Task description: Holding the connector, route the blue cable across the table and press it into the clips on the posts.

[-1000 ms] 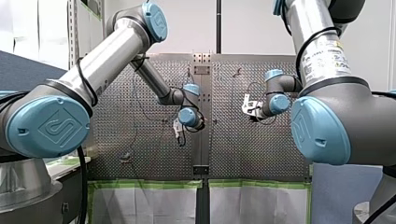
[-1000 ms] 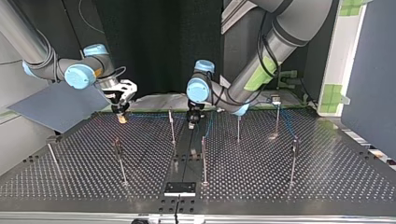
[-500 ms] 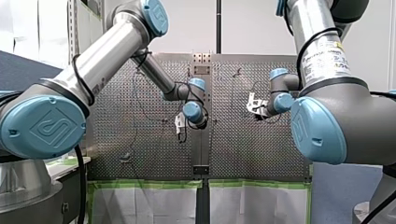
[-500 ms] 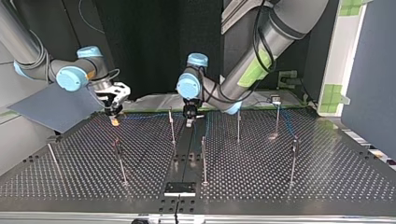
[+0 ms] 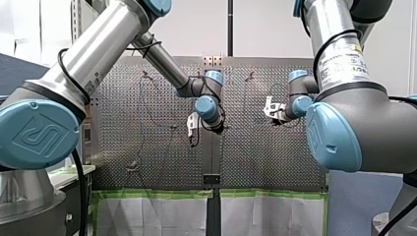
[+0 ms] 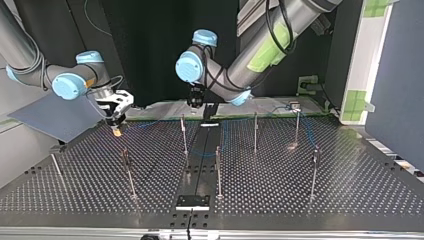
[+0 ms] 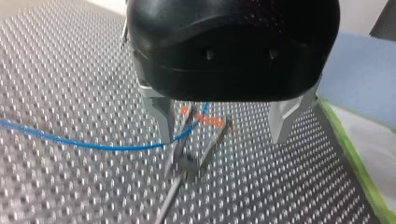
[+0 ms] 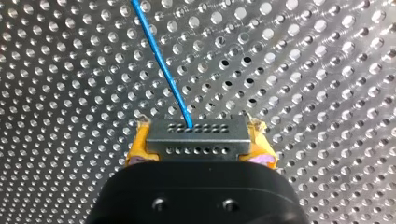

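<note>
Right gripper [image 6: 116,126]: its yellow pads [image 8: 139,145] squeeze tight on the connector [image 8: 196,139]. It is well clear of the table, by the far edge, near the top view's left corner.
Left gripper [image 7: 222,123]: its two metal fingers [image 7: 161,116] are wide apart and hold nothing. It hangs over a post [image 7: 170,198] near the middle of the far edge.
Blue cable [image 7: 93,145]: it comes out of the connector and runs low along the far edge. It passes right beside one metal finger, close to the clip [image 7: 187,161] on top of the post. I cannot tell if it sits in the clip.
Step, I think: pull the cable straight, then push it into this clip.
Doing it well: a firm squeeze on the connector, a gentle pull, and the cable lined up over the clip before pushing down.
Shapes and feel: the connector is a small grey block with rows of tiny holes. The cable is thin, smooth and bendy. The post is a thin shiny rod. The table [image 6: 300,200] is hard grey metal full of little holes.
</note>
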